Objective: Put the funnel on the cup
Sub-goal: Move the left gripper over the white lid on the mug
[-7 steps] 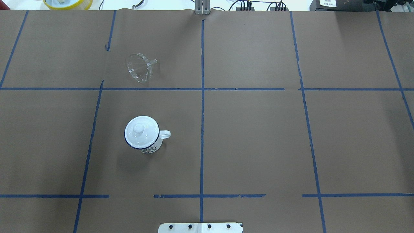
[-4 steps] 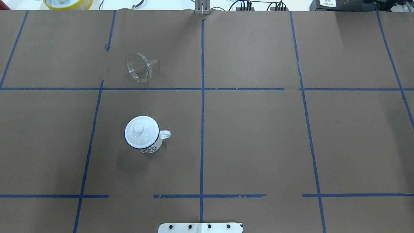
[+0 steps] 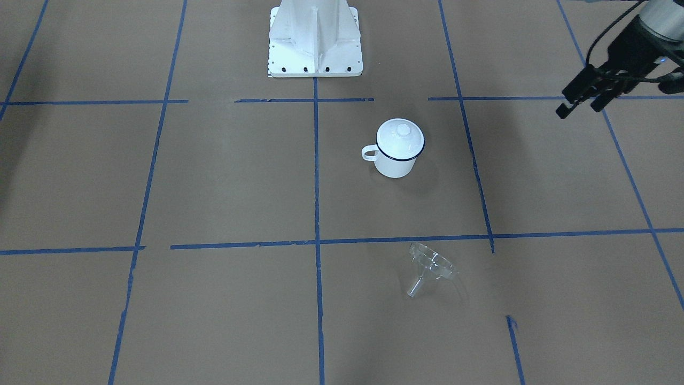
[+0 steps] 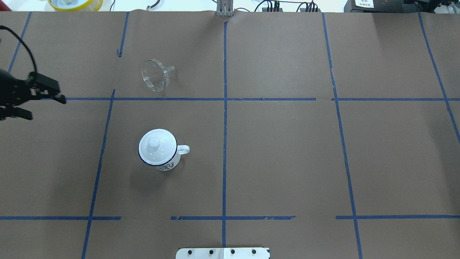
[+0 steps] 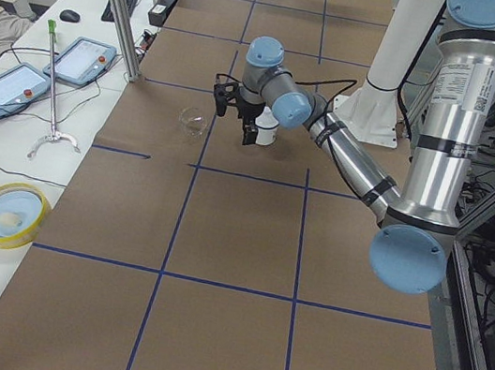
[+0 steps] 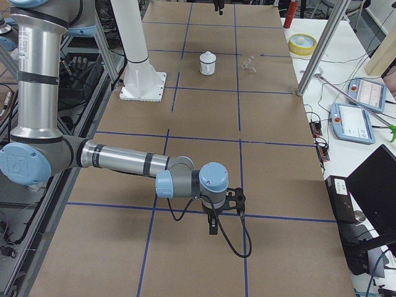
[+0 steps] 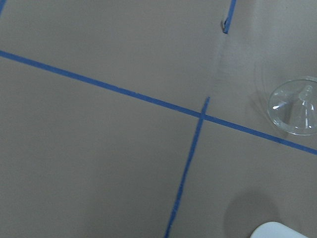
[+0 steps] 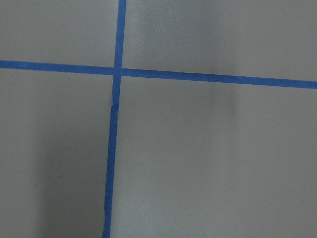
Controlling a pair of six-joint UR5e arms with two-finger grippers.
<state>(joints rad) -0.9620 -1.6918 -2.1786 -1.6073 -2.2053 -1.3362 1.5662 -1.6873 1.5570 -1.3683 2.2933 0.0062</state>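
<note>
My left gripper hung above the table at its left side, over the blue tape line that ran left to right between the funnel's square and the cup's square. Its jaws were spread wide with nothing between them, and it touched nothing.

The funnel lay tipped on its side on the brown paper in the far left part of the table, just beyond that tape line. Its wide mouth faced left and its short spout pointed right. It was well apart from my left gripper, off to the gripper's right. My left wrist camera caught it at the right edge of its view, mouth on.

The cup stood upright nearer to my base plate than the funnel, almost straight in front of it and well apart from it. Its handle stuck out to the right. A white knobbed lid sat on top of it, covering the mouth.

My right gripper was far off at the right end of the table, pointing down over the paper near a tape line, well apart from both things. I could not tell whether its jaws were spread or pressed together.
</note>
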